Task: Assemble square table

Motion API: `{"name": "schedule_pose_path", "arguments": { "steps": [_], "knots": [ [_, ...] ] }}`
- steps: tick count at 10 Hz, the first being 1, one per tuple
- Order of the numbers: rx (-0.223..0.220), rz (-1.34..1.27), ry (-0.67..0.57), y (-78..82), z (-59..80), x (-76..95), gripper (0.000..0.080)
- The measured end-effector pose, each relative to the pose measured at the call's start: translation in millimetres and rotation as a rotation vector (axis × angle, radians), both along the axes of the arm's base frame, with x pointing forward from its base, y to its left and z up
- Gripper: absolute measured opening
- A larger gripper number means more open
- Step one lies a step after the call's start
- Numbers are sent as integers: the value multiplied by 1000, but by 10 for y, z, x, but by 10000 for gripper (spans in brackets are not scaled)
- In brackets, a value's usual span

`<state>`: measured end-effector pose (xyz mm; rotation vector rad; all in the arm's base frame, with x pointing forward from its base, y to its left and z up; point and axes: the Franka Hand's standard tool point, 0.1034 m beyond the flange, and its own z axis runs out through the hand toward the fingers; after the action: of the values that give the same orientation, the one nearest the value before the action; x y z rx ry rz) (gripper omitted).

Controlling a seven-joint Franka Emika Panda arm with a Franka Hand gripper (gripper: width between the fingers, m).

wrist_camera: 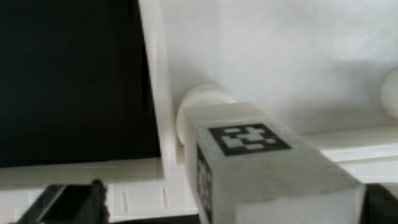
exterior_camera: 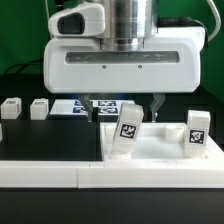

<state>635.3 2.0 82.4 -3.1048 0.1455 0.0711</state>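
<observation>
The square table slab (exterior_camera: 165,150) lies white and flat at the exterior view's right. Two white tagged legs stand on it, one leaning at its near left corner (exterior_camera: 128,131) and one upright at the right (exterior_camera: 197,136). My gripper (exterior_camera: 126,110) hangs low over the left leg, jaws wide apart, holding nothing. In the wrist view that leg (wrist_camera: 258,165) fills the space between the jaws. One black finger (wrist_camera: 71,203) shows with a clear gap to the leg, and the other finger shows at the bottom right edge. The slab's rim (wrist_camera: 164,90) runs beside the leg.
Two loose white tagged legs (exterior_camera: 12,108) (exterior_camera: 40,108) lie on the black table at the exterior view's left. The marker board (exterior_camera: 75,106) lies behind the gripper. A long white bar (exterior_camera: 60,178) runs along the front edge.
</observation>
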Motion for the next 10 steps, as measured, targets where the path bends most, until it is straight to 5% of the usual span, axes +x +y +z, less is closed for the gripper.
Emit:
{"name": "schedule_pose_path", "arguments": {
  "steps": [3,4,5,6,10],
  "knots": [
    [-4,-27,-17,3,0,30,621],
    [-4,-47,-17,6,0,30,443],
    [-7,-153,-13,10,0,30,443],
    [-10,-207,-11,5,0,30,288],
    [-25,-489,-5,-26,-16,26,290]
  ]
}}
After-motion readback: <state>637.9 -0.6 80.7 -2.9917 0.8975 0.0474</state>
